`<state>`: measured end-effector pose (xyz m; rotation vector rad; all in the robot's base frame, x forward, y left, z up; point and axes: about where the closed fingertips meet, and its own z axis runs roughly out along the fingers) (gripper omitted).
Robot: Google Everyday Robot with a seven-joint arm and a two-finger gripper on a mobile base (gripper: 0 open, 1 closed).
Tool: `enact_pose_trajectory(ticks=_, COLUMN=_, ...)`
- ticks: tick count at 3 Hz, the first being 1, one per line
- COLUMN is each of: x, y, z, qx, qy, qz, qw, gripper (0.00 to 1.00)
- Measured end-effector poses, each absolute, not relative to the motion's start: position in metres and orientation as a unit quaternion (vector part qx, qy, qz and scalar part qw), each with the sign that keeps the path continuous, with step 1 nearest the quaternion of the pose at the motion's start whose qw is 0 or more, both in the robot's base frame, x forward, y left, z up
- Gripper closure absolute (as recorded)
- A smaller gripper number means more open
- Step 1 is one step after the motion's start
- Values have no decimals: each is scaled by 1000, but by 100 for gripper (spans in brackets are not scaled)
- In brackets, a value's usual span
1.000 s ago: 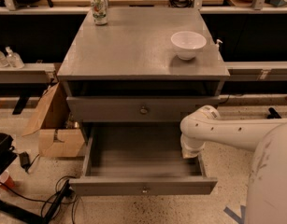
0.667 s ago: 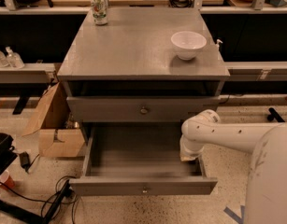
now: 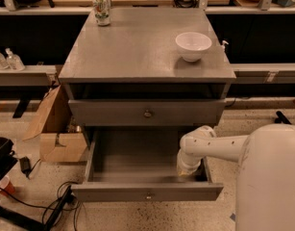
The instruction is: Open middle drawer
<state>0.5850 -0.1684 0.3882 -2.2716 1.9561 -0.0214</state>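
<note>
The middle drawer [image 3: 147, 192] is a wide grey drawer with a small brass knob. It stands pulled far out of the grey cabinet, and its inside looks empty. The uppermost grey drawer [image 3: 147, 112], with its own knob, sits above it, almost closed. The lowest drawer is hidden under the open one. My white arm reaches in from the right. My gripper [image 3: 187, 170] points down inside the open drawer, at its right side just behind the front panel.
A white bowl [image 3: 193, 45] and a patterned can [image 3: 102, 9] stand on the cabinet top [image 3: 137, 52]. A cardboard box [image 3: 58, 129] and cables lie on the floor at the left. Bottles [image 3: 7, 60] stand on a low shelf at the far left. Benches run behind.
My arm has sunk a little lower into the open drawer. The drawer stays pulled out as before.
</note>
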Motion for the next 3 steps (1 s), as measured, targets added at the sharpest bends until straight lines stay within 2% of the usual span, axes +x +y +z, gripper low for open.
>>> enact_pose_trajectory(ticks=1, x=570, y=-156, z=365, qx=-770, qy=636, qz=8, qw=55, gripper=100)
enact_pose_trajectory(ticks=2, x=529, y=-168, z=363, qx=-759, qy=650, qz=30, qw=32, gripper=100)
enact_pose_trajectory(ticks=3, x=533, y=-168, z=363, qx=-759, qy=650, qz=30, qw=32, gripper=100)
